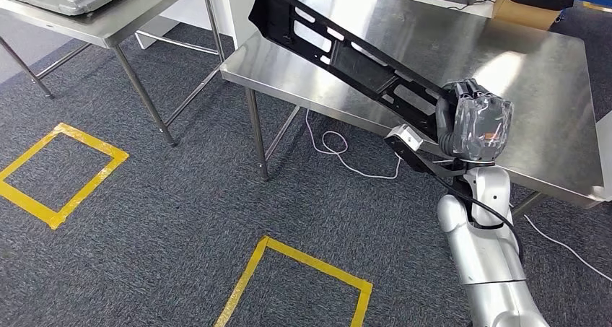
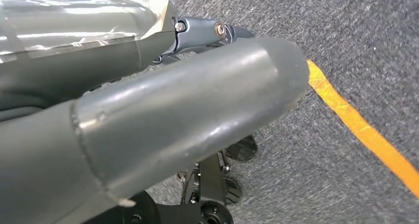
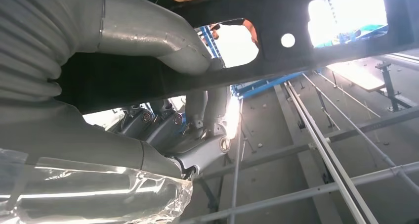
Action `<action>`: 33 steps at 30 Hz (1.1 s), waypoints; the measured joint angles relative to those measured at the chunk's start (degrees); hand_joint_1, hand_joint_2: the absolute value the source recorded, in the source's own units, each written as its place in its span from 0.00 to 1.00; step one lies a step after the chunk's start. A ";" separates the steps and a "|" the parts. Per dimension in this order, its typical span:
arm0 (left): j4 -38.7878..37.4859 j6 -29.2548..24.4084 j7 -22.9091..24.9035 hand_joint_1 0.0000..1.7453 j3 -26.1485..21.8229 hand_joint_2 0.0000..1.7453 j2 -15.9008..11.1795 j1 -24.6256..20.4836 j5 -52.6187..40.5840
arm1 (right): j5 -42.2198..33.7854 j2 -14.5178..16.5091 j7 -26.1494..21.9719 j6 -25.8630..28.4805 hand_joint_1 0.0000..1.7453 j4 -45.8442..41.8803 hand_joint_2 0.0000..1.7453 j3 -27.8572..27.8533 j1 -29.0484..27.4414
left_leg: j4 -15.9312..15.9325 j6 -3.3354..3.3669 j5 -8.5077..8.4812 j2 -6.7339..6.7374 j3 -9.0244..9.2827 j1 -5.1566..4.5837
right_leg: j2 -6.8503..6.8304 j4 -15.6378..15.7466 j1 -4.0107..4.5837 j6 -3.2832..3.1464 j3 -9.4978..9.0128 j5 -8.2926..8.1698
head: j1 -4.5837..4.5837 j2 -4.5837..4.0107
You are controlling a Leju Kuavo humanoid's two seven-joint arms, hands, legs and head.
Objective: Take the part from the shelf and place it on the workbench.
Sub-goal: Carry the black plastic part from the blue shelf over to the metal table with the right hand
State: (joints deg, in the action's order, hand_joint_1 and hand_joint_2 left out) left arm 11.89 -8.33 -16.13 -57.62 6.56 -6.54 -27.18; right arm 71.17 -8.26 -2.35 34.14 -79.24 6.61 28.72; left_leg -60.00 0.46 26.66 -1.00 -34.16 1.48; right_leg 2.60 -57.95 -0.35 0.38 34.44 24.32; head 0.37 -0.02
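1. Our right hand [image 1: 473, 125] gripped the long black part [image 1: 346, 56] near its lower end, fingers wrapped round it.
2. We held the part tilted above the steel workbench [image 1: 527, 89], its far end raised; it had not been set down.
3. We judged the pickup done and the placing left.
4. Our left hand [image 2: 163, 115] was open and empty.

right hand [image 1: 473, 128]: raised, fingers gripping | left hand [image 2: 148, 115]: hanging low
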 joint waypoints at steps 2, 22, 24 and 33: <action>-0.01 0.05 -0.04 0.00 0.00 0.00 0.02 -0.03 -0.01 | -0.14 -0.28 -0.06 0.33 1.00 0.63 1.00 0.04 0.50 | 0.78 0.23 -0.09 -0.14 0.01 -0.26 | 0.17 -0.19 0.36 0.42 0.47 -0.01 | 0.04 0.00; -0.04 0.55 -0.33 0.00 0.00 0.00 0.00 -0.01 -0.78 | -1.51 -1.90 -0.55 2.08 1.00 4.88 1.00 1.22 1.75 | 0.85 1.30 -0.67 -0.19 -0.41 -1.52 | 0.07 0.10 0.00 1.45 0.80 -0.55 | 0.00 0.00; -0.04 0.69 -0.33 0.00 0.00 0.00 0.00 -0.01 -1.03 | -1.57 -2.37 -0.54 2.15 1.00 5.04 1.00 1.26 1.67 | 0.86 1.30 -0.66 -0.19 -0.41 -1.47 | 0.07 0.10 0.00 1.45 0.84 -0.55 | 0.00 0.00; -0.04 1.71 -0.33 0.00 0.00 0.00 0.08 -0.04 -1.10 | -0.49 -3.01 0.56 2.76 1.00 5.02 1.00 1.26 0.46 | 0.87 1.63 -0.62 -0.12 -0.42 -1.41 | 0.16 0.46 -0.39 1.77 0.81 -0.75 | -0.03 0.00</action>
State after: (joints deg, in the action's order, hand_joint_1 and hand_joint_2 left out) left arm 11.85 -6.63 -16.46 -57.61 6.63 -6.58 -28.28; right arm 70.68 -11.27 -1.79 36.89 -74.22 7.86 29.19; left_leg -59.13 2.09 26.04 -1.12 -34.59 0.07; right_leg 2.76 -57.49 -0.74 2.15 35.25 23.57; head 0.34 -0.02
